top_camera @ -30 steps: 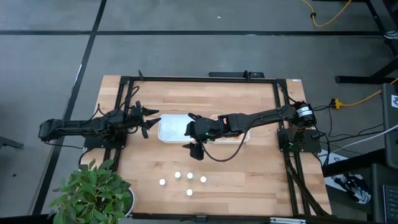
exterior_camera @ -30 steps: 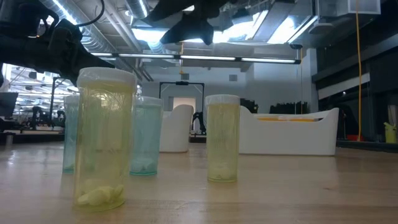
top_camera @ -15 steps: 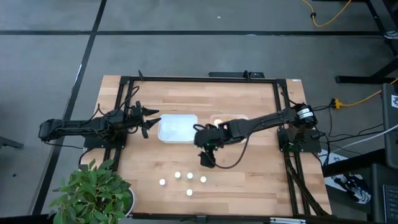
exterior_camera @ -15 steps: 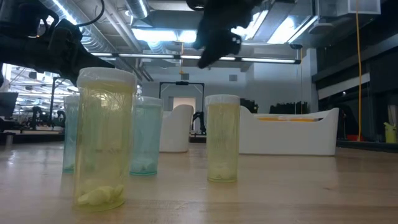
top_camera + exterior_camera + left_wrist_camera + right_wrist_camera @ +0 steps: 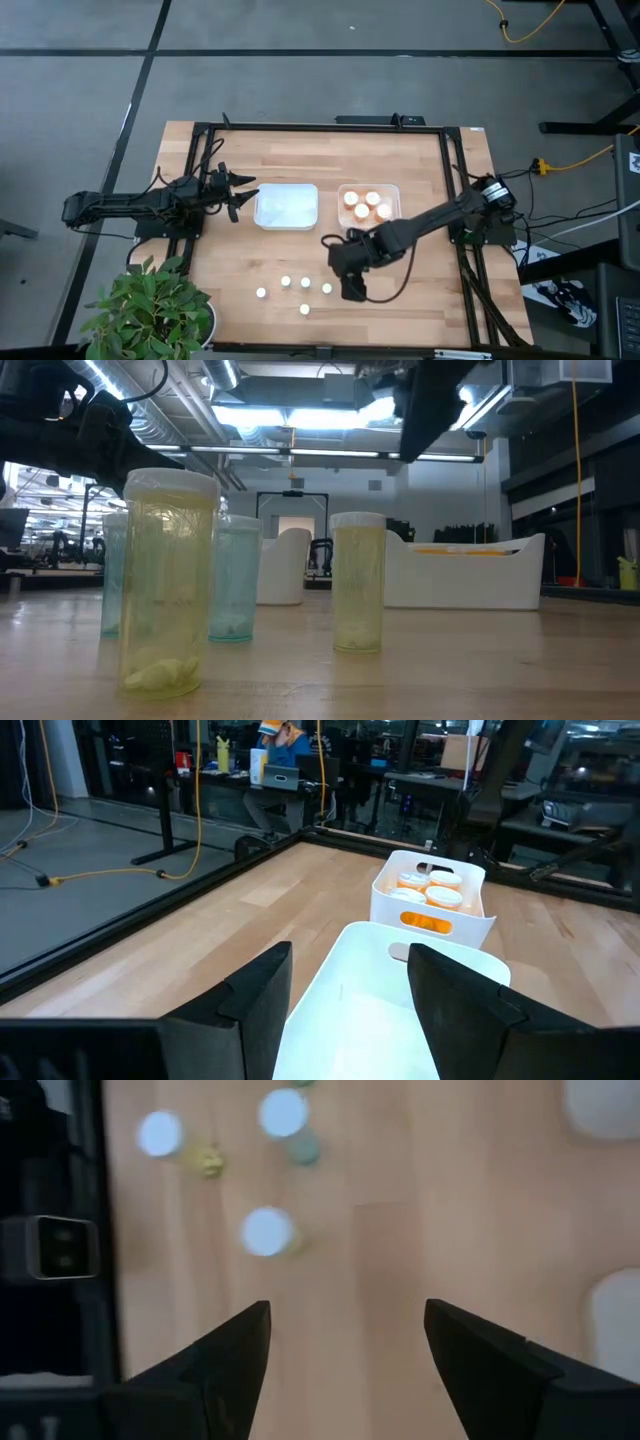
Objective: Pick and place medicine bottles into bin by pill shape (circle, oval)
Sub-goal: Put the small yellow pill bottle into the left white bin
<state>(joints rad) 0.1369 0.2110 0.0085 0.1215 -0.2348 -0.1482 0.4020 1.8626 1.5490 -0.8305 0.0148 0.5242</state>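
Several small pale bottles with white caps (image 5: 305,282) stand upright on the wood table near its near edge. They show close up in the low view (image 5: 168,585) and from above in the right wrist view (image 5: 267,1230). Several orange bottles (image 5: 362,205) stand in the right-hand white bin (image 5: 393,190). My right gripper (image 5: 352,288) hangs open and empty, pointing down, just right of the small bottles; it also shows in its own wrist view (image 5: 346,1310). My left gripper (image 5: 240,195) is open and empty at the left side of the empty left bin (image 5: 287,206).
The two white bins stand side by side at mid-table, also in the left wrist view (image 5: 385,990). A potted plant (image 5: 150,310) stands at the table's near left corner. Bare wood lies right of my right gripper (image 5: 420,290).
My right gripper has gone from over the bins toward the table's near edge and a little to the right, ending beside the small bottles. My left arm has kept still. No bottle has moved.
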